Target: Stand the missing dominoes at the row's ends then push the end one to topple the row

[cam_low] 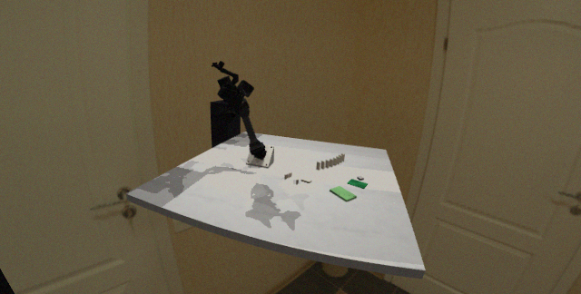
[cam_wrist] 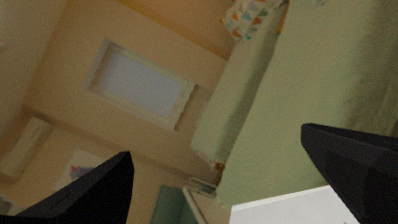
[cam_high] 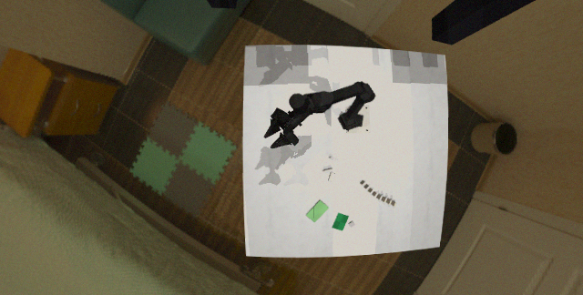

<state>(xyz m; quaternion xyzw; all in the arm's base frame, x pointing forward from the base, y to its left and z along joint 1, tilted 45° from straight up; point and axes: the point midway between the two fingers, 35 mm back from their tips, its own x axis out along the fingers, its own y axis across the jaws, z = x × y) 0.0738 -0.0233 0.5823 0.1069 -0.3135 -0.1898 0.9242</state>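
Observation:
A curved row of several standing dominoes (cam_high: pixel 373 193) (cam_low: pixel 330 162) is on the right part of the table. Between the row and the arm's base lie small loose pieces, probably dominoes: one (cam_high: pixel 327 167) (cam_low: pixel 296 181), one nearer the base (cam_high: pixel 331 156) (cam_low: pixel 288 176), and a thin one (cam_high: pixel 331 176) (cam_low: pixel 306 181). Their exact poses are too small to tell. My gripper (cam_high: pixel 269 142) (cam_wrist: pixel 218 146) is open, with nothing between its fingers. It is raised high over the table's left side, far from the row and the pieces, and the wrist view faces the room.
A light green block (cam_high: pixel 317 210) (cam_low: pixel 343 193) and a dark green flat block (cam_high: pixel 340 221) (cam_low: pixel 358 183) lie toward the front of the table. A small grey piece (cam_high: pixel 351 223) (cam_low: pixel 360 178) is beside the dark green one. The white table (cam_high: pixel 424 149) (cam_low: pixel 363 240) ends just beyond my gripper.

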